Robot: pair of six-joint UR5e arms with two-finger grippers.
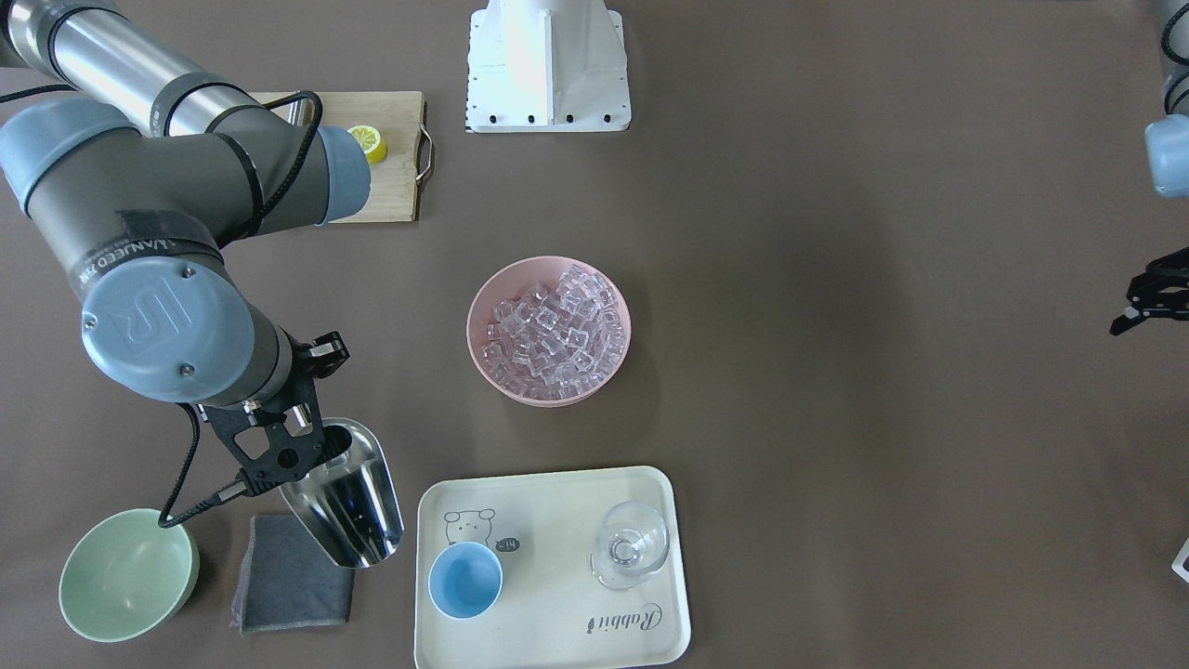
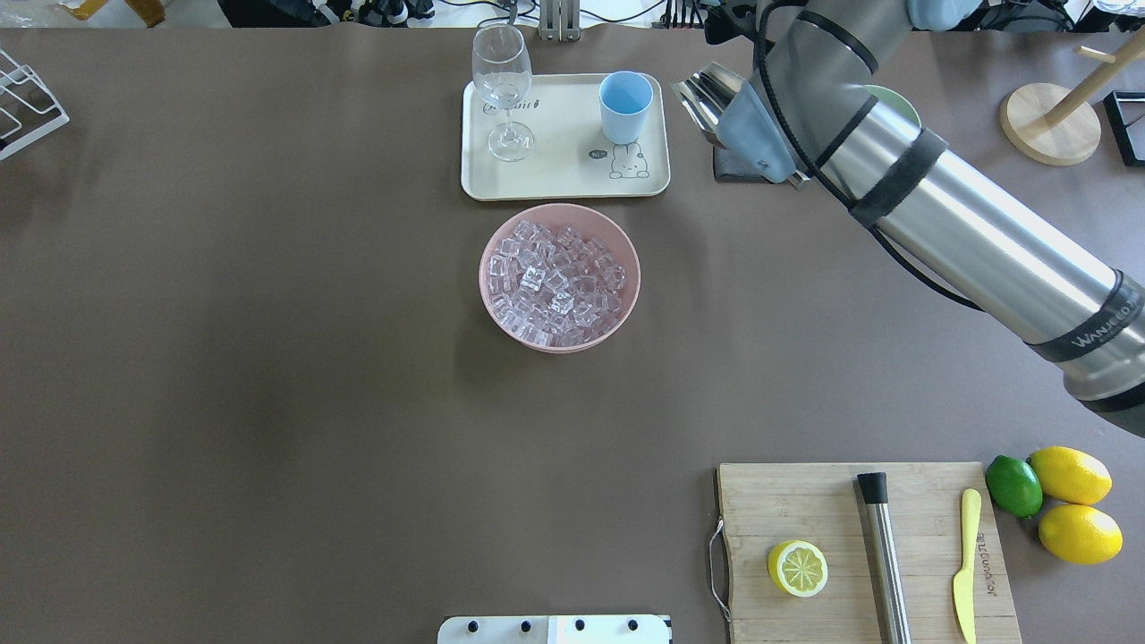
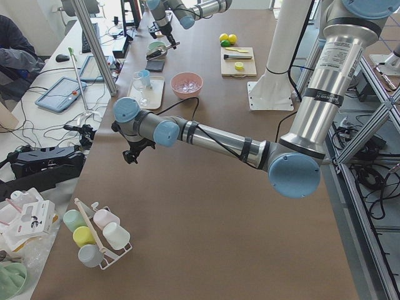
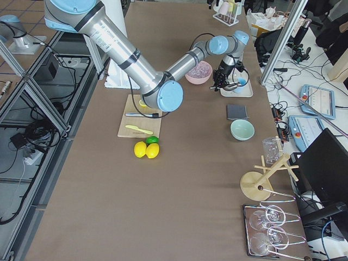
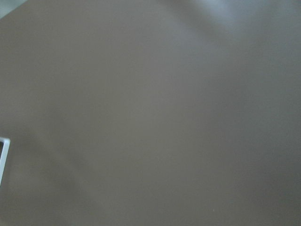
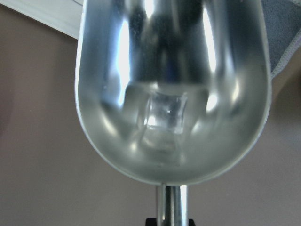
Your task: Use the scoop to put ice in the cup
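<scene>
The brown bench (image 1: pixel 836 418) shows in every view. The right arm (image 1: pixel 139 214) comes in at the upper left of the front-facing view and bends down to the lower left. A cream tray (image 1: pixel 557 506) sits at the bottom centre. A wooden cutting board (image 1: pixel 395 177) lies at the upper left, partly under the arm, with a lemon half (image 1: pixel 372 144) on it. A pink bowl (image 1: pixel 481 307) stands mid-frame, just above the tray and apart from it, heaped with the ice (image 1: pixel 555 332). A pale green bowl (image 1: pixel 125 576) is in the bottom left corner, with a folded grey cloth (image 1: pixel 288 585) just to its right.

The scoop (image 1: pixel 348 506) hangs over the cloth's upper right corner, between the green bowl and the tray. The open end of its pan points toward the lower edge of the frame, and its handle points up-frame. The right fingers (image 1: pixel 299 429) are closed on that handle. In the right wrist view a lone cube (image 6: pixel 162 113) lies at the back of the pan, near the handle.

The cup (image 1: pixel 464 579) stands upright in the tray's lower left corner, near the scoop but not touching it. A clear glass (image 1: pixel 632 544) stands toward the tray's right side.

The left fingers (image 1: pixel 1143 307) show at the right edge of the front-facing view, well apart from everything else. They stand wide open.
</scene>
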